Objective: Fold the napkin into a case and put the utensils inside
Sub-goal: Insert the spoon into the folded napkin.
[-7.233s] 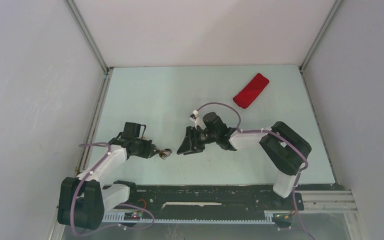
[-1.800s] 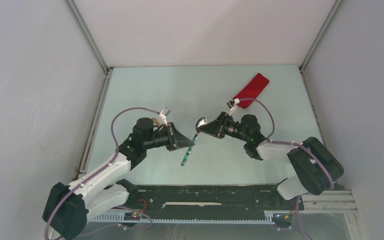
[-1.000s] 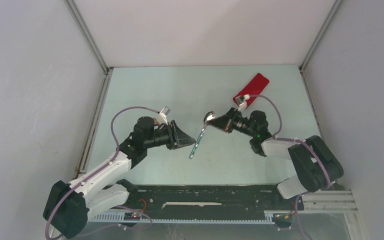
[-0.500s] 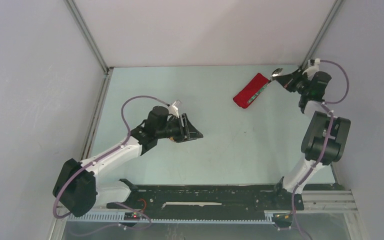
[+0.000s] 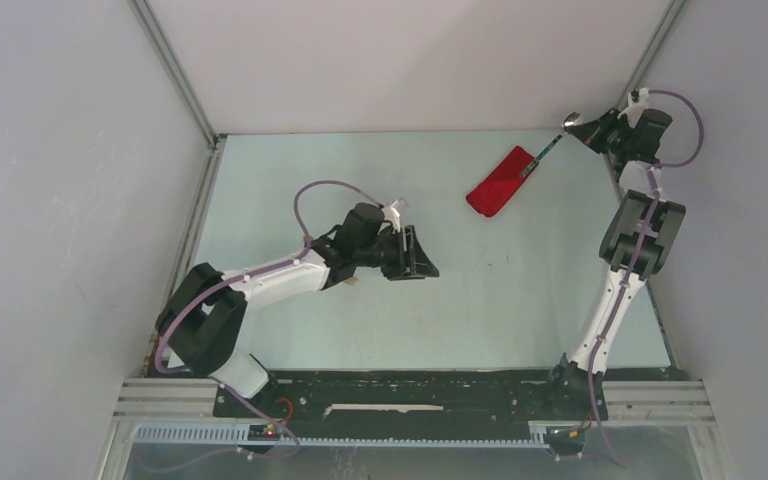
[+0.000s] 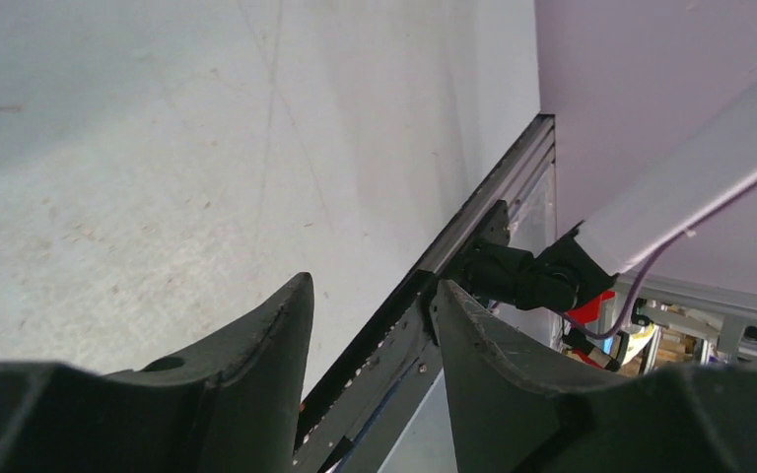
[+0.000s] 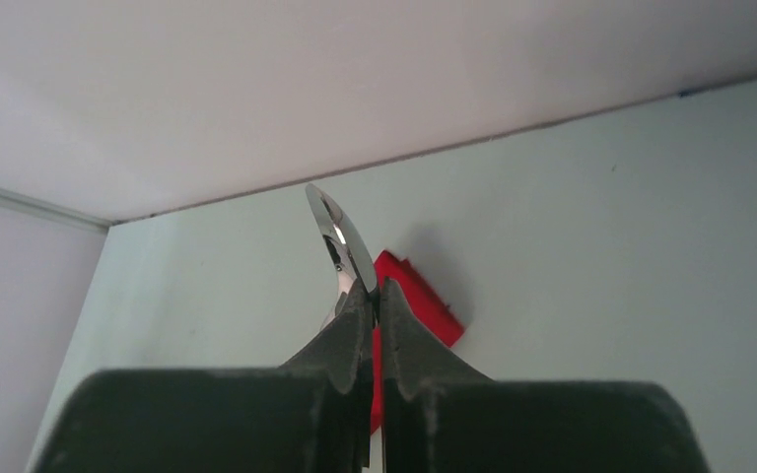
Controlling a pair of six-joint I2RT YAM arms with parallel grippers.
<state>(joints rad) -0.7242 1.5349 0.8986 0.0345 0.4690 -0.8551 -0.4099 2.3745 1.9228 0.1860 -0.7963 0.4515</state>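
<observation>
The case point(image 5: 501, 181) is a narrow, flat, bright red strip of folded cloth lying slantwise near the far right corner of the table point(image 5: 360, 180). The right gripper point(image 5: 585, 130) is clamped on a spoon point(image 5: 550, 145) with a shiny bowl and a teal handle. The handle's end is over the case's far end, though contact is unclear. The left gripper point(image 5: 428, 255) is half open and empty at mid-table.

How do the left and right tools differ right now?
The left tool stands open and empty; the right tool is shut on the utensil, pinching it just below its shiny bowl. The left tool sits over the middle of the table, while the right tool is at the far right corner, beyond the red case. Both are black, and neither touches the case.
</observation>
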